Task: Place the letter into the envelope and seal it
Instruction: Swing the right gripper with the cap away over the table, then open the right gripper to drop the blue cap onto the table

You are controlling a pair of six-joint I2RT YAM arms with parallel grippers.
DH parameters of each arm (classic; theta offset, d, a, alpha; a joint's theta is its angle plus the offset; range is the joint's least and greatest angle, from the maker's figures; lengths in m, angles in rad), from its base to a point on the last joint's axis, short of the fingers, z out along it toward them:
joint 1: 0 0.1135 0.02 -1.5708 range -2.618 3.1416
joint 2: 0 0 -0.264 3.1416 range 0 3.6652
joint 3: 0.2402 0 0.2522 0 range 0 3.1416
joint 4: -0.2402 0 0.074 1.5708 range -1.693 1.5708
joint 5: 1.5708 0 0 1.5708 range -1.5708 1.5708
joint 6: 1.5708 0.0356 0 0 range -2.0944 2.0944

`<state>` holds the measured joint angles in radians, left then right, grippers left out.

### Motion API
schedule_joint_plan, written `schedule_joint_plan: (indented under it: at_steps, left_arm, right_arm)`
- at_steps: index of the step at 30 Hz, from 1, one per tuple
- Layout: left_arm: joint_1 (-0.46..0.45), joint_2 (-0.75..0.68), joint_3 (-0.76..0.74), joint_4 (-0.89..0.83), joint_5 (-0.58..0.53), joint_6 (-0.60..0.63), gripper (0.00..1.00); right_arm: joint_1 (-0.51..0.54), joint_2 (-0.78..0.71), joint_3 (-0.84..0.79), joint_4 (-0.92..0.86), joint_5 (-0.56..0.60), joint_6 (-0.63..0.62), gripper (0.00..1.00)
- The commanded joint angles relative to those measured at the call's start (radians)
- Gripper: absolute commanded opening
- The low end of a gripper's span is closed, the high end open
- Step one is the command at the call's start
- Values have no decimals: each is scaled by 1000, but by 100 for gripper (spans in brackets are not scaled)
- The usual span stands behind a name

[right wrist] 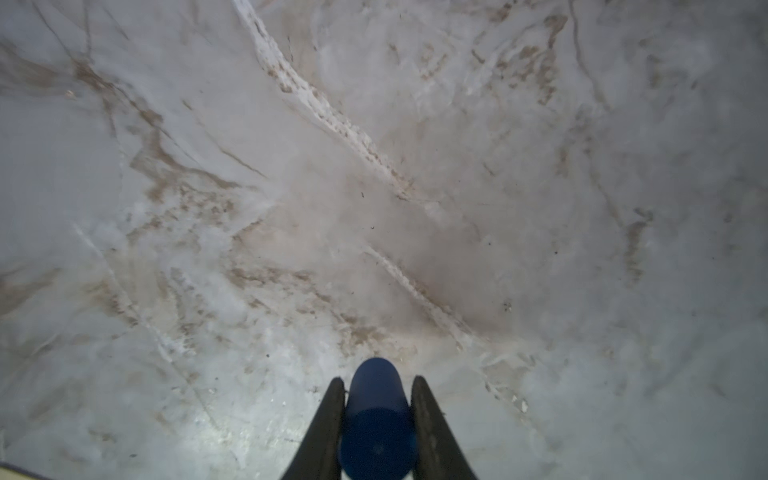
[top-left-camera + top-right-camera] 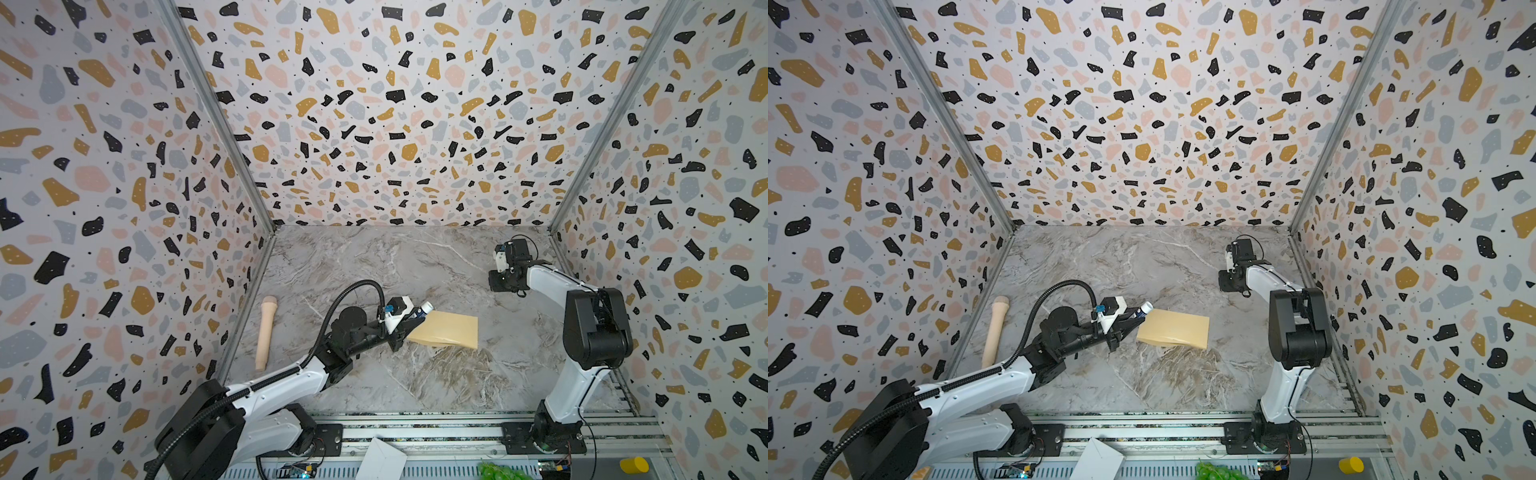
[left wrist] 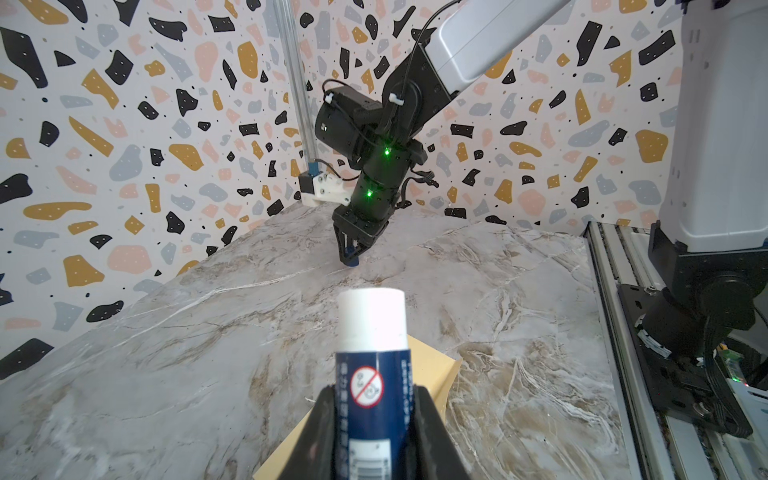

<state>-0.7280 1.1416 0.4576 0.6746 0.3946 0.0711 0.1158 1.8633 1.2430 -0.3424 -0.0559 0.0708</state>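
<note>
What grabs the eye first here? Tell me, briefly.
The left gripper holds a blue glue stick, white end out, over the left edge of the tan envelope at mid-table. Near the far right corner, the right gripper holds a dark blue cap low over the marble table.

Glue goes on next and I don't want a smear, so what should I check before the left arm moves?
1. Grip: left tool closed on glue stick: ok.
2. Cap off: blue cap held in right tool: ok.
3. Target: envelope lies on table by the stick's white end: ok.
4. Contents: letter inside envelope: cannot tell; no letter in view.
5. Flap open for glue: cannot tell.
6. Clearance: right tool well apart from envelope: ok.
</note>
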Motion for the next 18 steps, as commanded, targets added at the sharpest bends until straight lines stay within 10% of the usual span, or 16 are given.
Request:
schedule_joint_plan:
  at_steps: [1, 12, 18]
  left_arm:
    - [2, -11, 10, 69, -6, -10, 0]
    - [3, -1, 11, 70, -14, -17, 0]
    - [1, -12, 6, 82, -27, -29, 0]
  right_arm:
    - [-2, 9, -3, 5, 13, 6, 14]
    - [-4, 25, -3, -26, -7, 0, 55]
    - [-4, -88, -18, -52, -66, 20, 62]
